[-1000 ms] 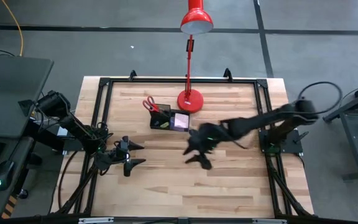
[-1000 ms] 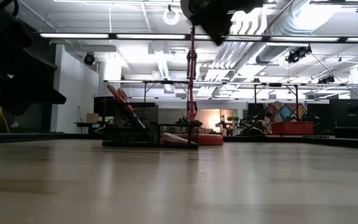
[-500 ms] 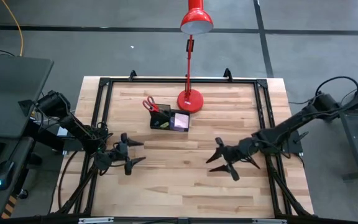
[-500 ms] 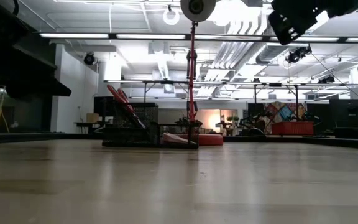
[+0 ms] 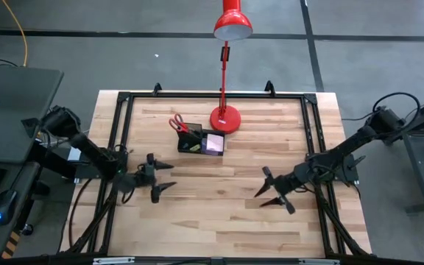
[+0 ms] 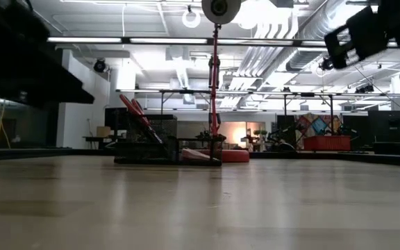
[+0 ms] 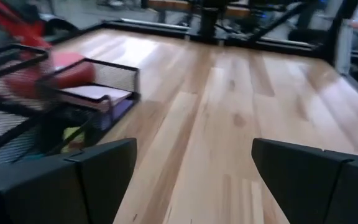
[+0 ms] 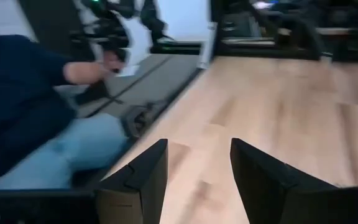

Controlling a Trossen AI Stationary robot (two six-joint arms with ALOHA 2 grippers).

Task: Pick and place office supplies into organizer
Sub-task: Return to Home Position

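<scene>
The black mesh organizer (image 5: 199, 143) stands on the table in front of the red lamp base. Red-handled scissors (image 5: 177, 124) stick up out of its left compartment, handles up. A purple sticky-note pad (image 5: 213, 143) lies in its right compartment. In the left wrist view I see the organizer (image 7: 73, 81), the pad (image 7: 95, 93) and a small yellow block (image 7: 73, 134) inside. My left gripper (image 5: 169, 177) hovers open, near and left of the organizer. My right gripper (image 5: 265, 188) hovers open over bare table, near and right of it. No pens show.
The red desk lamp stands with its base (image 5: 224, 118) right behind the organizer and its head (image 5: 232, 26) past the far edge. A black frame (image 5: 124, 103) runs around the table. In the right wrist view a seated person (image 8: 36, 124) shows beyond the table edge.
My right gripper has drawn back from beside the organizer toward the table's right and near edges, staying open and empty. My left gripper has edged slightly toward the right. The organizer and its contents have stayed still.
</scene>
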